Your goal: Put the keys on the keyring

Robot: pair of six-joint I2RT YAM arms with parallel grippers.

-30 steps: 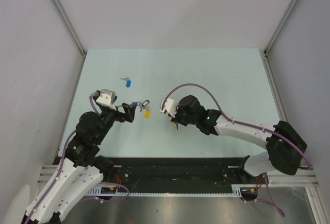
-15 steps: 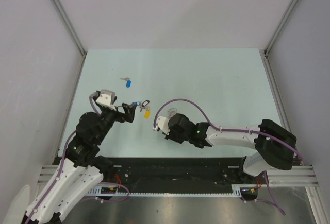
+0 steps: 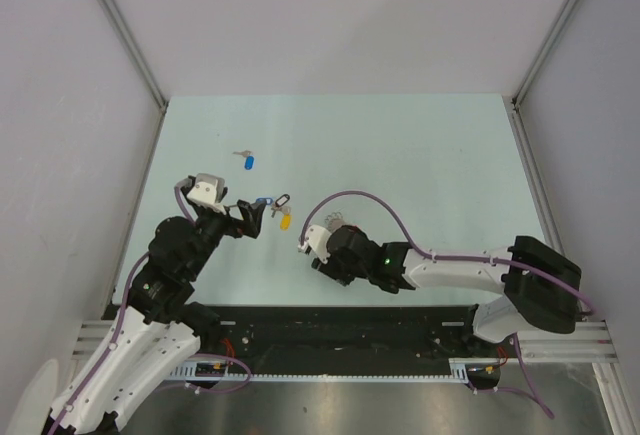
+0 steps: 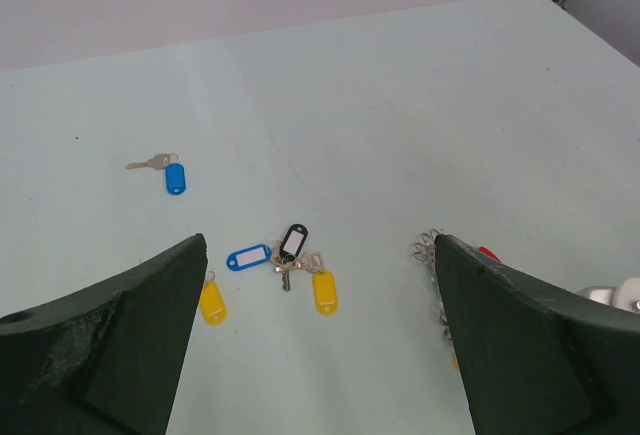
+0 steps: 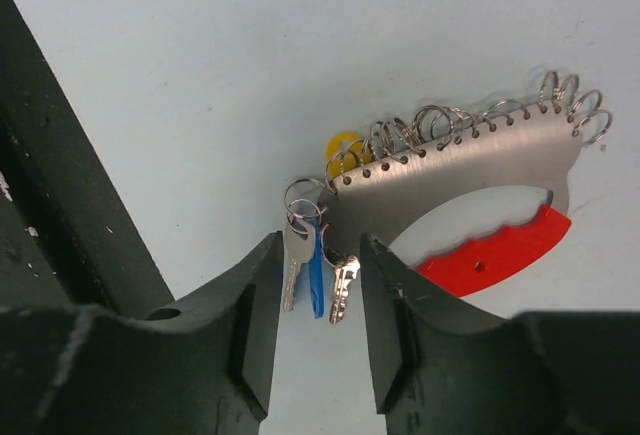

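The keyring (image 5: 470, 170), a silvery plate edged with wire loops plus a red plastic arc (image 5: 495, 253), lies on the table; it also shows in the top view (image 3: 331, 219) and the left wrist view (image 4: 432, 255). Two silver keys and a blue tag (image 5: 316, 273) hang from its loops, with a yellow tag (image 5: 343, 145) behind. My right gripper (image 5: 318, 290) is narrowly open with those keys between its fingers. A bunch of keys with blue, black and yellow tags (image 4: 292, 255) lies ahead of my open, empty left gripper (image 4: 320, 255). One blue-tagged key (image 4: 172, 173) lies farther off.
A loose yellow tag (image 4: 211, 303) lies beside my left finger. The black rail (image 3: 340, 330) runs along the near table edge, close behind the right gripper (image 3: 325, 245). Grey walls enclose the table on three sides.
My right arm has pulled back toward the near edge, uncovering part of the keyring. The left arm and the loose keys have not moved.
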